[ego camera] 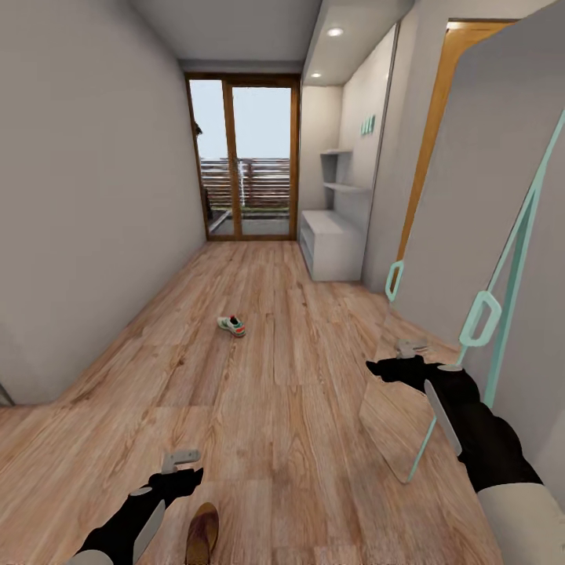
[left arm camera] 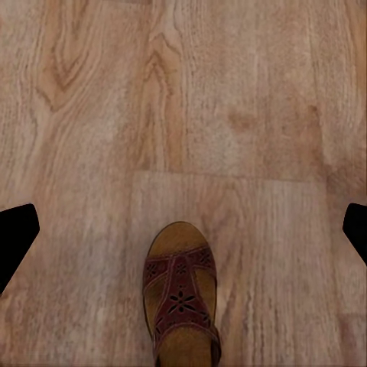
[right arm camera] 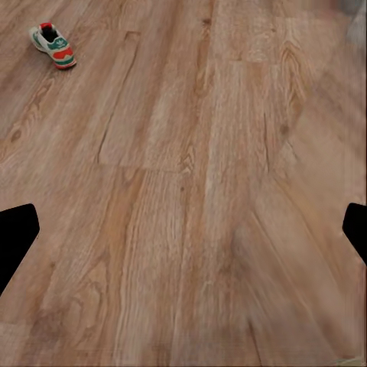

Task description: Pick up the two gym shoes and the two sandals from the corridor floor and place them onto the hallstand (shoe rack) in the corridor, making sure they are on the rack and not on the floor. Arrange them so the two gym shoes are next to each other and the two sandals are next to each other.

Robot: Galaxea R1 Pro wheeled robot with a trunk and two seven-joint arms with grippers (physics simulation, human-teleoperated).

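One gym shoe (ego camera: 231, 325), white with green and red accents, lies on the corridor floor (ego camera: 282, 392) midway down the hall; it also shows far off in the right wrist view (right arm camera: 53, 44). A brown sandal (ego camera: 202, 534) lies on the floor close in front of me, just right of my left gripper (ego camera: 182, 468). In the left wrist view the sandal (left arm camera: 181, 302) sits below the open left gripper (left arm camera: 183, 237), untouched. My right gripper (ego camera: 396, 358) hovers open over bare planks (right arm camera: 183, 233). The hallstand (ego camera: 333, 245) stands at the far right wall.
A tall glass panel with teal handles (ego camera: 480, 318) leans close by my right arm. A grey wall runs along the left. Glazed wooden doors (ego camera: 245, 157) close the corridor's far end. An orange-framed door (ego camera: 439, 102) is on the right.
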